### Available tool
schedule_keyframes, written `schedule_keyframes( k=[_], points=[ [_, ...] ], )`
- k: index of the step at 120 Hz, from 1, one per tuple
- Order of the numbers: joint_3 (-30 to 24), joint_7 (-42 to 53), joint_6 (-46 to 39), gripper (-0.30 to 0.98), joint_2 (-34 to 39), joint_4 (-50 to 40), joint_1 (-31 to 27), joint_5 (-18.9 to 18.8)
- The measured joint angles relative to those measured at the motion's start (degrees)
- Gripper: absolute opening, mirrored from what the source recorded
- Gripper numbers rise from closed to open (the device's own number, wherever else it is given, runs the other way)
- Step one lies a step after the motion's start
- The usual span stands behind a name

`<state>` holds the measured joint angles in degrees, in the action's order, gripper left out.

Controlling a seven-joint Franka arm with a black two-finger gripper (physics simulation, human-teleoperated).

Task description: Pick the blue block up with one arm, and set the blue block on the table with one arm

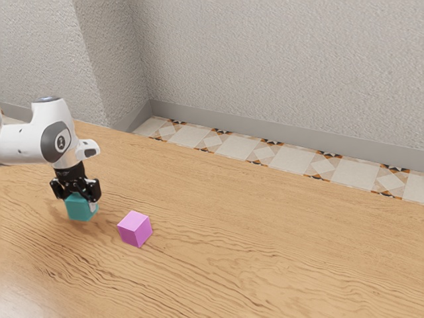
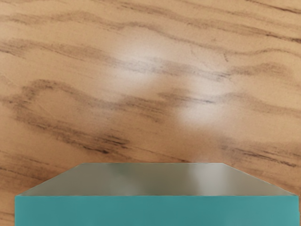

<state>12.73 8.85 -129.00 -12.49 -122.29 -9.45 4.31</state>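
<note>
Exterior view 1st: how many blocks, approx.?

Exactly 2. No. 1 is a teal-blue cube-shaped block [image 1: 79, 211], directly under 1 black gripper [image 1: 80, 201]. No. 2 is a plain pink-purple cube-shaped block [image 1: 134, 229], sitting on 1 light-brown wood-grain table [image 1: 265, 252], near the teal-blue one but apart, toward the exterior view's right.

OK. Gripper's state? Open, closed, or w/ the block clamped?

Can't tell, tbh. It's right at the block's upper part, but the grip itself is unclear. Ditto whether the block's base touches the table.

Arms?

Just 1, white w/ dark-grey trim [image 1: 55, 141], coming in from the exterior view's left.

Background?

1 strip of cream-and-brown patterned floor tiles [image 1: 235, 144] beyond the table, then pale, rough-textured walls [image 1: 278, 59] w/ grey skirting [image 1: 265, 129].

Wrist cam?

Same teal-blue block, v. close under the hand: 1 teal face plus 1 greyish face, w/ wood grain beyond.
</note>
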Motion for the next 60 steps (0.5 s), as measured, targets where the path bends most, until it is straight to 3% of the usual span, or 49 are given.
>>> schedule_keyframes(
  k=[44,50,60],
  points=[
    [-0.1,4.5,-1.1,0.61,0.7,-0.1,0.2,1.9],
    [-0.2,4.9,-0.6,0.63,3.8,-0.2,1.4,1.9],
    [-0.9,4.7,4.2,0.65,15.2,1.0,4.7,1.4]
  ],
)
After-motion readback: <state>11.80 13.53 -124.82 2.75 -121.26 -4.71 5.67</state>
